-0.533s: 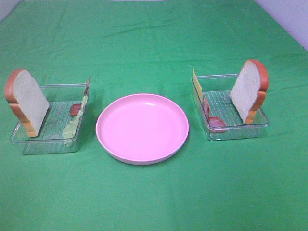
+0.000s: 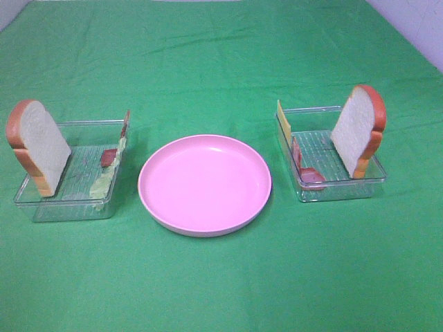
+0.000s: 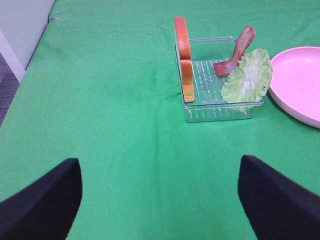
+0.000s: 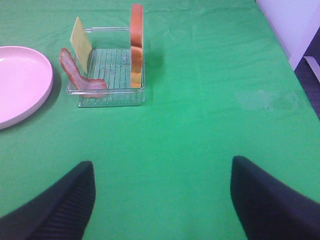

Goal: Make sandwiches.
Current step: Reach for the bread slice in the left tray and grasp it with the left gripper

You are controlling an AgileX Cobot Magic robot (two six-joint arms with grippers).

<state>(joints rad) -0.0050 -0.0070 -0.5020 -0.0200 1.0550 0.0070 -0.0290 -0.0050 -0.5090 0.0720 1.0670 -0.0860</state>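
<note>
The sandwiches' parts stand loose in two clear trays. The left tray (image 2: 90, 124) holds an upright bread slice (image 2: 38, 145), pale lettuce (image 2: 104, 181) and a bacon strip (image 2: 109, 158). In the right tray (image 2: 318, 111) are another bread slice (image 2: 360, 131), a yellow cheese slice (image 2: 283, 124) and bacon (image 2: 311, 176). My left gripper (image 3: 159, 165) is open above bare cloth, well short of its tray (image 3: 220, 112). My right gripper (image 4: 162, 165) is open too, well back from its tray (image 4: 112, 97). Neither gripper shows in the exterior view.
A round pink plate (image 2: 204, 183) sits between the two trays on the green cloth. The table's side edges show in the wrist views, beyond each tray.
</note>
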